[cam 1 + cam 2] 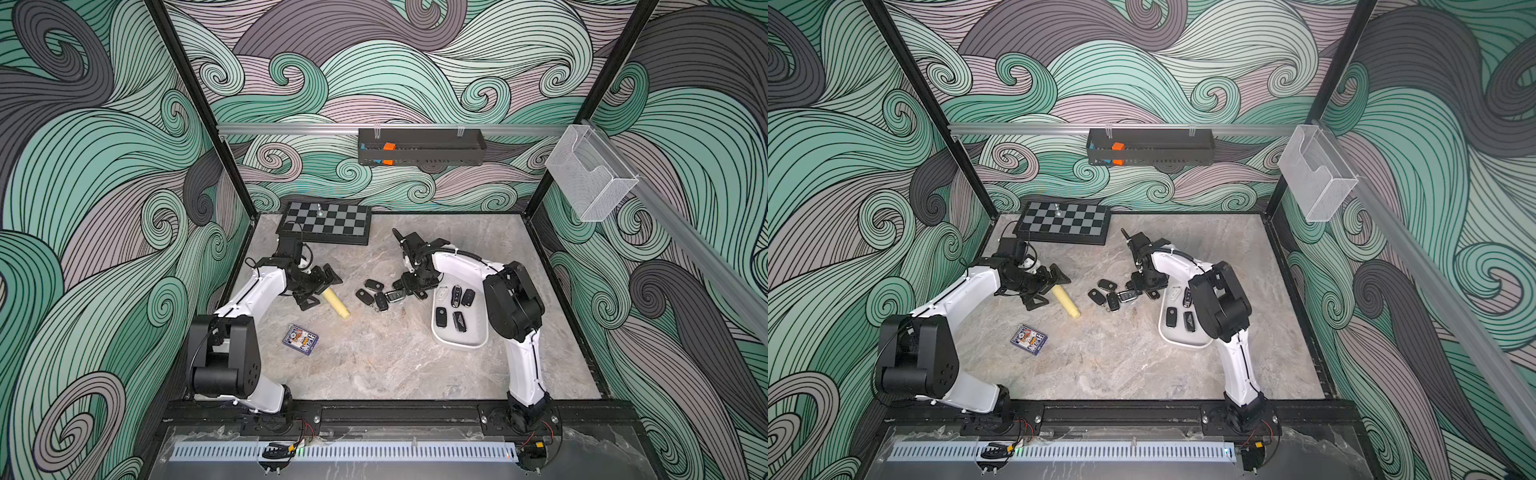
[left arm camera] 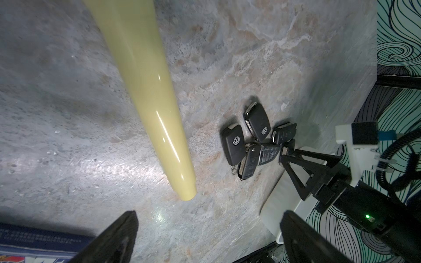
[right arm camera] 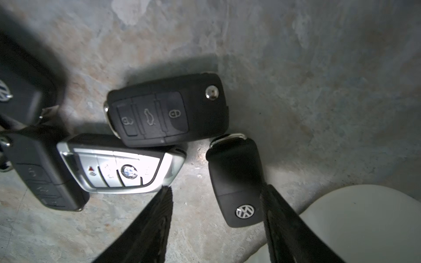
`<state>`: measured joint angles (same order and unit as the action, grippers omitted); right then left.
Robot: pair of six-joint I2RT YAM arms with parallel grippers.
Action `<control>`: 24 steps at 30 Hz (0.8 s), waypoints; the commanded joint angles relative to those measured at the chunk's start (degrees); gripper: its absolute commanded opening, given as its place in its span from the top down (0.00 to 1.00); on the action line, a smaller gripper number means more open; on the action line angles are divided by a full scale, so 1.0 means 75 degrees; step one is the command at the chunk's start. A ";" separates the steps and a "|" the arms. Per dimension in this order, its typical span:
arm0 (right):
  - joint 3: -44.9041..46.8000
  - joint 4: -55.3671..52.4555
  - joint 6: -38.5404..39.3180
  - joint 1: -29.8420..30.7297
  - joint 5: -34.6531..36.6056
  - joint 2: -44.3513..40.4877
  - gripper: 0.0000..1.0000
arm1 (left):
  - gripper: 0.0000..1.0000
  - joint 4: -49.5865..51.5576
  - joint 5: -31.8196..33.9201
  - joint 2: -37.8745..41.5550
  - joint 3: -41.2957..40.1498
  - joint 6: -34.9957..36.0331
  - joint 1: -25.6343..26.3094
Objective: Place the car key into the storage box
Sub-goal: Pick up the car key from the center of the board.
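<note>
Several black car key fobs (image 1: 376, 295) lie in a loose pile mid-table. My right gripper (image 3: 217, 189) hangs low at the pile's edge nearest the box, open. A black car key (image 3: 235, 180) with a VW badge lies between its fingers. One finger is against the key's side; the other stands clear of it, near a silver fob (image 3: 120, 164). The storage box (image 1: 457, 344), a white oblong tub, sits right beside it and holds several fobs (image 1: 446, 316). My left gripper (image 1: 322, 291) is open and empty, left of the pile.
A pale yellow cylinder (image 1: 337, 305) lies on the table just under the left gripper. A deck of cards (image 1: 300, 339) lies nearer the front. A chessboard (image 1: 328, 222) is at the back. A black tray (image 1: 422, 147) and a wire basket (image 1: 590, 174) hang on the walls.
</note>
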<state>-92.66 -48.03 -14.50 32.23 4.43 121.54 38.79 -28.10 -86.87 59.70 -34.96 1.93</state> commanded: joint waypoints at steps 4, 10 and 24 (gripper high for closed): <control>-0.0032 -0.0449 -0.0222 0.0133 0.0747 0.0199 0.39 | 0.01 -0.0012 -0.0219 0.0092 -0.0144 0.0125 -0.0059; -0.0063 -0.0627 -0.0358 0.0137 0.1016 0.0223 0.38 | 0.01 0.0030 -0.0308 0.0094 -0.0168 0.0167 -0.0068; -0.0345 -0.0619 -0.0497 0.0177 0.0448 0.0676 0.54 | 0.01 0.0247 -0.0215 0.0180 0.0008 0.0161 -0.0065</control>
<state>-94.11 -51.37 -17.23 33.41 9.08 124.57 39.03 -29.41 -86.87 58.65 -34.92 1.89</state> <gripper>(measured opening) 0.485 0.986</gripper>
